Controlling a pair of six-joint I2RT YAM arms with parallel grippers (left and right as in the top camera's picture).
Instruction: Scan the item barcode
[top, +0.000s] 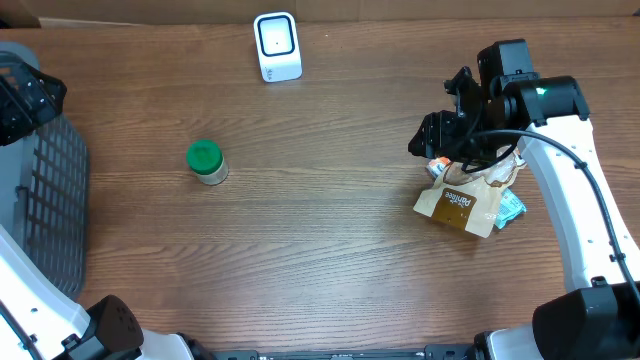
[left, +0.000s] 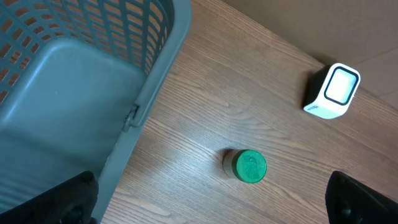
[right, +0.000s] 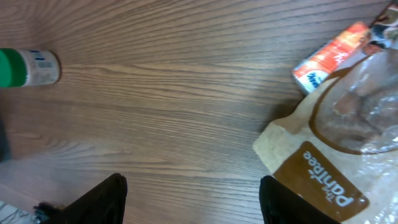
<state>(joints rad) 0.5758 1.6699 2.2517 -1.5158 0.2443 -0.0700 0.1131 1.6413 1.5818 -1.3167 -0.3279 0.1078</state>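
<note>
We see a wood-grain counter (top: 330, 260) backed by a tan panel (left: 348, 25), a grey basket (top: 50, 190) at its left, and a white scanner (top: 277, 45) at the far side. The brown pouch (top: 458, 205) lies flat at the right beside 2 smaller packets (top: 512, 208), face up, its long axis slanting near-left to far-right. The right hand (right: 193, 199) hovers well above it, fingers apart on nothing; the left hand (left: 211, 205) gapes wide near the basket.

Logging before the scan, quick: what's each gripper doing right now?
Left gripper: open, holding nothing.
Right gripper: open, holding nothing.
</note>
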